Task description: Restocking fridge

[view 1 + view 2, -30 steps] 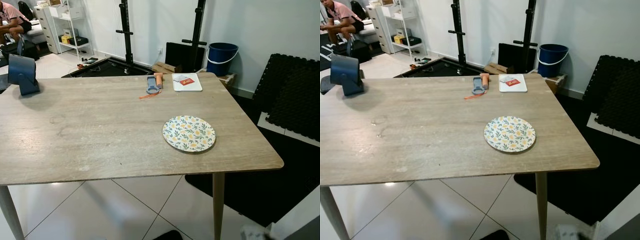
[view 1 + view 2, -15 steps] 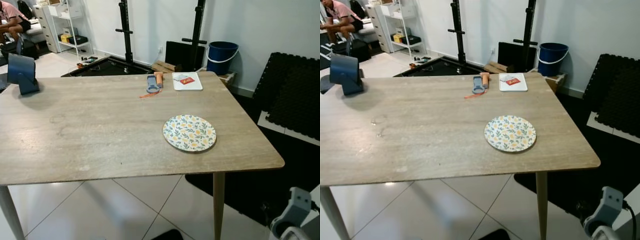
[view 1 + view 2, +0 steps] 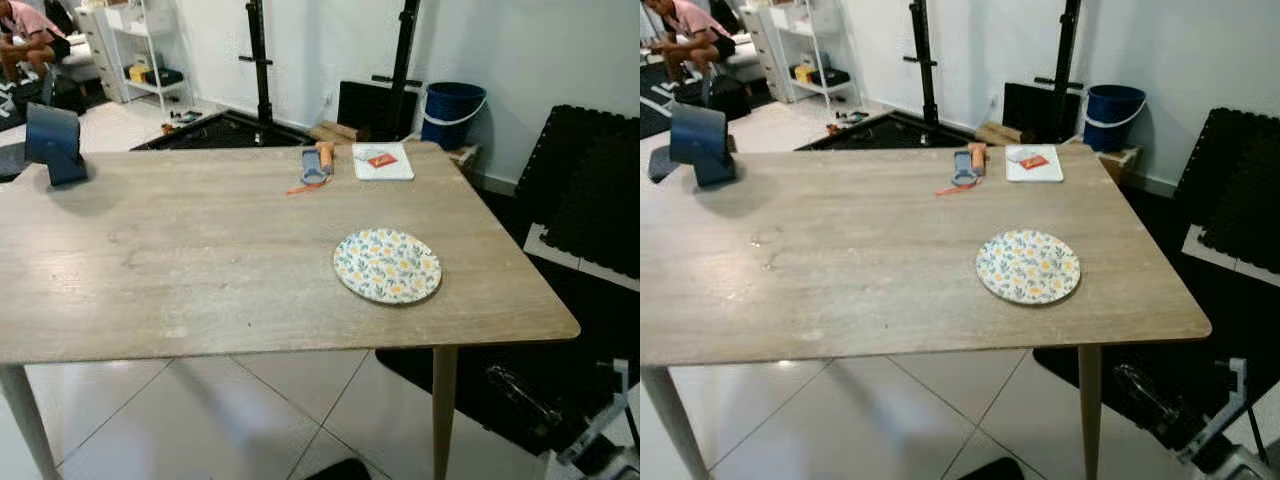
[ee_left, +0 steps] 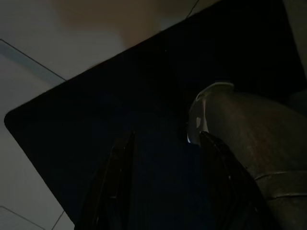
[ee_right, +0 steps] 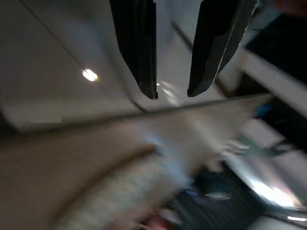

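A wooden table [image 3: 200, 250] stands before me. On its right side lies a floral plate [image 3: 387, 265]. At the far edge are a white board with a red card [image 3: 383, 160] and a blue and orange tool [image 3: 315, 165]. My right gripper [image 3: 515, 392] is low at the bottom right, below the table's right corner and beside its leg. In the blurred right wrist view, that right gripper [image 5: 171, 93] is open with nothing between its fingers. In the dark left wrist view, my left gripper [image 4: 165, 136] hangs open over a dark mat.
A blue stand [image 3: 55, 145] sits on the table's far left. Behind the table are black rack posts [image 3: 260, 60], a blue bucket [image 3: 452, 112] and black foam mats [image 3: 590, 190]. A person [image 3: 25, 30] sits at the far left. White tiles lie under the table.
My right arm has come up further into view at the lower right, black fingers now showing beside the table leg. The camera has shifted slightly; nothing on the table moved.
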You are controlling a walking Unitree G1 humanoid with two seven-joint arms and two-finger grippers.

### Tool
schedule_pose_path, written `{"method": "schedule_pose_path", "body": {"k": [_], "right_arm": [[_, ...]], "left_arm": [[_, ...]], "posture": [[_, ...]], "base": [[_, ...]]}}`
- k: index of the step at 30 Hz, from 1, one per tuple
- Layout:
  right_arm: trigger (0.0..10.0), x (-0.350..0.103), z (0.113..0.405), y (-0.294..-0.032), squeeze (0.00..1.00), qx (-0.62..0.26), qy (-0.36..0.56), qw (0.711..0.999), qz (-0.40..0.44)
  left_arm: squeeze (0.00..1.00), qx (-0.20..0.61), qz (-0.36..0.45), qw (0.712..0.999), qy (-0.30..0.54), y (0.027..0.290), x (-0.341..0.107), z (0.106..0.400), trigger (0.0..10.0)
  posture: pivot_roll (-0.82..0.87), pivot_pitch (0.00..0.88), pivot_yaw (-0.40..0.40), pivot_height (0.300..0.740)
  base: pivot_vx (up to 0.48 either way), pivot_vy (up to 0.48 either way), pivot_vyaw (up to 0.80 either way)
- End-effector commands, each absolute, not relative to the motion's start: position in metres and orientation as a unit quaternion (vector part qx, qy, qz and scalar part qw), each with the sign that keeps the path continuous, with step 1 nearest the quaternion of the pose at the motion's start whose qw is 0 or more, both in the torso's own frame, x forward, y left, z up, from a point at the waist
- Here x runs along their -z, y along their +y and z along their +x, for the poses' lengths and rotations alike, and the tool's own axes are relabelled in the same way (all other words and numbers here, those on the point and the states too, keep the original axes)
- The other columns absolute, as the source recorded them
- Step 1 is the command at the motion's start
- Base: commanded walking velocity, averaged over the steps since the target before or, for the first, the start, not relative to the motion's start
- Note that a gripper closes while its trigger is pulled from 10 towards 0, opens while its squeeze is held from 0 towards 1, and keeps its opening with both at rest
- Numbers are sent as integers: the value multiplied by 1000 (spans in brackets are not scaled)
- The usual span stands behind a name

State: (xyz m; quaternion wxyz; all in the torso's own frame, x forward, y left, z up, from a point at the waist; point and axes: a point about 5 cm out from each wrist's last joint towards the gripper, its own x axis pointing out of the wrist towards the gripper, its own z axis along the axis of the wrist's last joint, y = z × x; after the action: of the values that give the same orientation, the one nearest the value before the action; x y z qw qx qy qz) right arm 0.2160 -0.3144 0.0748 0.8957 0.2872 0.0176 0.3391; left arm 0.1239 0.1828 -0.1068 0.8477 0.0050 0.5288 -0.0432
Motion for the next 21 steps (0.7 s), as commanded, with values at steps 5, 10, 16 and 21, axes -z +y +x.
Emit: {"method": "schedule_pose_path", "body": {"k": [5,10,16,21], "right_arm": [[10000,-116,234,-302,0,-409,-66,872,261],[10000,-126,255,-268,0,-448,-61,865,218],[10000,-139,262,-231,0,-498,-77,838,207],[10000,-153,267,-209,0,-519,-108,821,215]], "left_arm": [[0,41,7,839,542,189,109,116,10000],[0,42,6,840,540,188,108,117,10000],[0,41,2,842,538,188,108,118,10000],[0,41,1,843,536,189,108,119,10000]], "posture": [[-44,25,9,740],[-44,24,10,740],[-36,28,14,740],[-31,28,13,740]], "base": [[0,0,0],[0,0,0],[0,0,0],[0,0,0]]}}
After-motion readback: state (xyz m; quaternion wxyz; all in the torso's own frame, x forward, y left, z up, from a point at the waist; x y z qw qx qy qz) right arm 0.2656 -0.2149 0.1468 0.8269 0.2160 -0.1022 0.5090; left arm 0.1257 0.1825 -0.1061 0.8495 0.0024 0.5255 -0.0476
